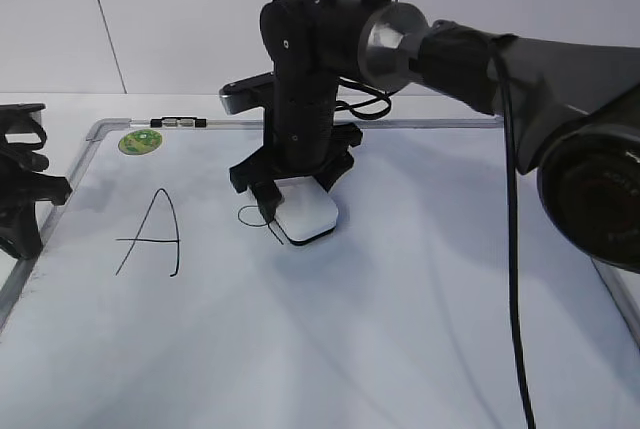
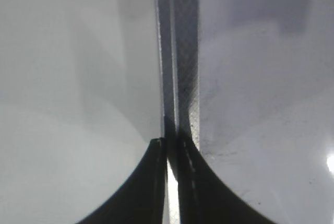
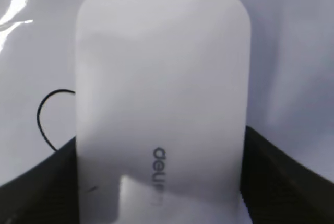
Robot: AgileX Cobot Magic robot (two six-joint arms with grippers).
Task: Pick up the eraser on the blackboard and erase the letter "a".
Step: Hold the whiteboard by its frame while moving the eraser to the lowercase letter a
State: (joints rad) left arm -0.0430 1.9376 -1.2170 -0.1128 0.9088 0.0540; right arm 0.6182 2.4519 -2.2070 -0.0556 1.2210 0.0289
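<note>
White blackboard (image 1: 400,279) lies flat, right fingers (image 3: 282,177) open around the eraser (image 1: 307,214) beside the letter "a" (image 1: 252,217); left fingers (image 2: 156,182) together; wiping well likely needs flat, firm strokes leftward.

One blackboard (image 1: 330,329) lies on the tabletop (image 1: 60,109). One eraser (image 1: 309,213) sits on it. Two marker letters are drawn there: one capital "A" (image 1: 152,233) and one letter "a" (image 1: 250,216), partly hidden. One round green sticker (image 1: 140,142) and one small clip (image 1: 176,123) sit at the far left corner. Two robot arms are in view.
</note>
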